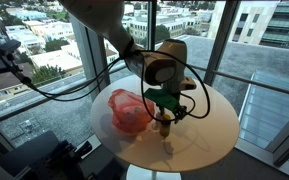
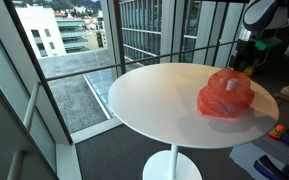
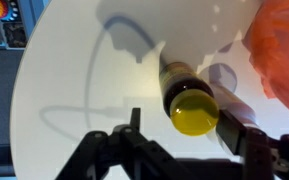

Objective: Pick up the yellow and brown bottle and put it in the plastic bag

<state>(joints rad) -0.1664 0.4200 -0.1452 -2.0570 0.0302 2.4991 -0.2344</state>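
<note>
The bottle (image 3: 190,103) has a brown body and a yellow cap and stands upright on the round white table (image 1: 199,140). In the wrist view I look down on its cap between my two fingers. My gripper (image 3: 184,130) is open around the bottle's top; the right finger is close against it and the left finger stands apart. In an exterior view my gripper (image 1: 164,103) hangs just over the bottle (image 1: 165,125). The red plastic bag (image 1: 129,110) lies crumpled on the table right beside the bottle; it also shows in the wrist view (image 3: 284,50) and in an exterior view (image 2: 226,95).
The table (image 2: 154,100) stands on a single pedestal next to tall windows with metal frames (image 2: 109,40). Black cables (image 1: 44,80) hang from the arm across the window side. Dark equipment (image 1: 54,155) sits on the floor by the table.
</note>
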